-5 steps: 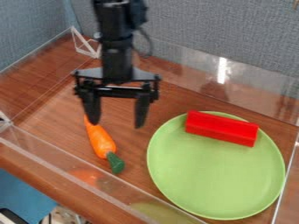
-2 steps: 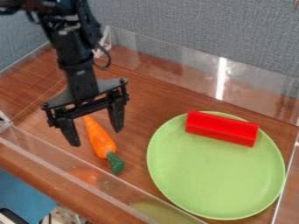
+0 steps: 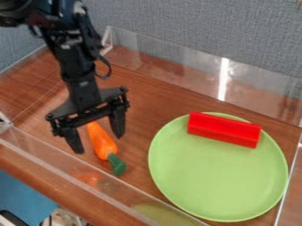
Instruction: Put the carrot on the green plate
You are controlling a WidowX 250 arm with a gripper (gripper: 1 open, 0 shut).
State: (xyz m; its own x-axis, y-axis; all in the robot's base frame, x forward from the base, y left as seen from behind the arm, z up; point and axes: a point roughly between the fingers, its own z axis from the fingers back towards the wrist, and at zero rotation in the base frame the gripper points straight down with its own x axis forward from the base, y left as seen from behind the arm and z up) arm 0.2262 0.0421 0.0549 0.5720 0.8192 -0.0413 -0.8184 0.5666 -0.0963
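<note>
One orange carrot [image 3: 104,142], tapered, green stub, beside green plate [image 3: 218,181].

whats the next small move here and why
Probably lower a little more and close on the carrot. The gripper is open, its jaws straddling the carrot's orange body, which lies on the table left of the green plate, not yet gripped.

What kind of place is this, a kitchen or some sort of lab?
Most likely a robot lab test bench, not a kitchen: a wooden tabletop fenced by clear plastic walls, and toy props, a carrot and a red block on a green plate.
</note>
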